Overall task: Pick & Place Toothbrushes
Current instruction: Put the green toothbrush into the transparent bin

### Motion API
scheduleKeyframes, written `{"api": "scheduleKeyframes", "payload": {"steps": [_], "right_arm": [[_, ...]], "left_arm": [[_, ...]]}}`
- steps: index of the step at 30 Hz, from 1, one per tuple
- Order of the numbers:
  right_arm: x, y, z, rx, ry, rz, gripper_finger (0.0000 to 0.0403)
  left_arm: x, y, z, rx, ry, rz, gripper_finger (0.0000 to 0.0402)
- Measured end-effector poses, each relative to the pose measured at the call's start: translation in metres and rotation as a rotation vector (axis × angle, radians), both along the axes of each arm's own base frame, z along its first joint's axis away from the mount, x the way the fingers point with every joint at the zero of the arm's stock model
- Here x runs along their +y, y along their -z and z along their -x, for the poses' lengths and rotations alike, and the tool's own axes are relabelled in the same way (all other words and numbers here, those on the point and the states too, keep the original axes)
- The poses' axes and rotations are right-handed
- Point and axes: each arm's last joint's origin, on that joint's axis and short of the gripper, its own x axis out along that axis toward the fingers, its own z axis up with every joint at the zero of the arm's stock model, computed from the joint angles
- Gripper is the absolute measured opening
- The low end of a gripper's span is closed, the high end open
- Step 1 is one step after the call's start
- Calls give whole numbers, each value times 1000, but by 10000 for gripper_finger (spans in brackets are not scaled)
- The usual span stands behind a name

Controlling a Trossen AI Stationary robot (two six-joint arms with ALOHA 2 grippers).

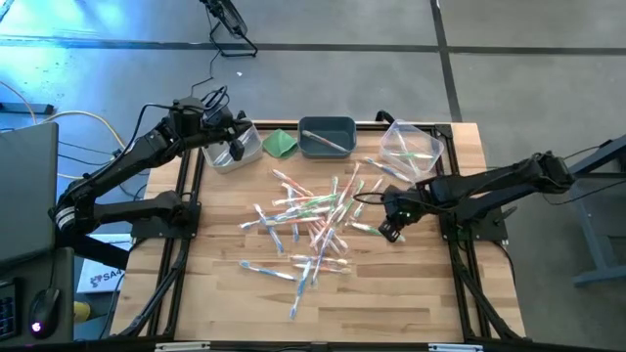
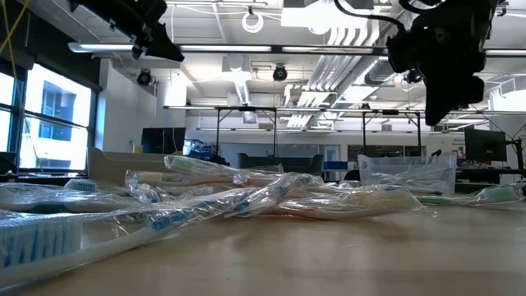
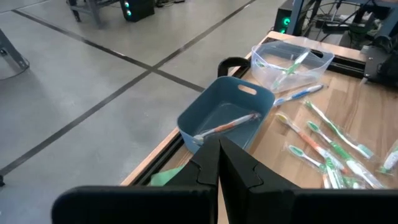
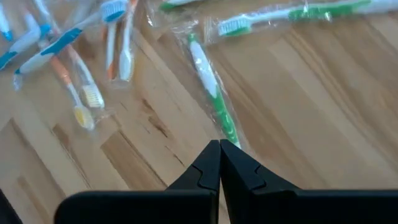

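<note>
Toothbrushes (image 1: 313, 220), thin pale see-through plastic sticks in crinkly clear wrappers with blue, green and pink-orange parts, heaped criss-cross over the middle of the wooden slatted desk (image 1: 411, 303), a few strays toward the near edge. Right gripper (image 1: 391, 232) low at the heap's right fringe, jaws pressed shut and holding nothing. Just ahead of its tips, one green-and-white wrapped toothbrush (image 4: 211, 87), long axis running straight away from the closed jaws, handle end nearest, bristles farther off. Probably the next pick, and clearly the right arm's, being far nearer. Left gripper (image 3: 217, 163) raised by the far left corner, likewise shut and empty. Along the far edge: matte blue-grey plastic bin (image 1: 327, 137) with one orange brush inside, clear glossy plastic tub (image 1: 411, 147) with a few more, folded green cloth (image 1: 281, 143).
</note>
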Motion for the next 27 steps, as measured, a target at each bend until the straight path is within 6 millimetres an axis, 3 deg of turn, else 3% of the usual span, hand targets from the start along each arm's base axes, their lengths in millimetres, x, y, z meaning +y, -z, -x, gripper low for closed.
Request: {"api": "scheduleKeyframes", "payload": {"steps": [7, 15, 27], "right_arm": [[21, 20, -6, 148, 11, -122, 2], [34, 42, -17, 220, -3, -90, 2], [35, 56, -38, 119, -99, 24, 2]], "left_arm": [[1, -6, -1, -31, 5, -63, 0], [2, -13, -3, -48, 23, -173, 0], [2, -12, -2, -19, 32, -187, 0]]}}
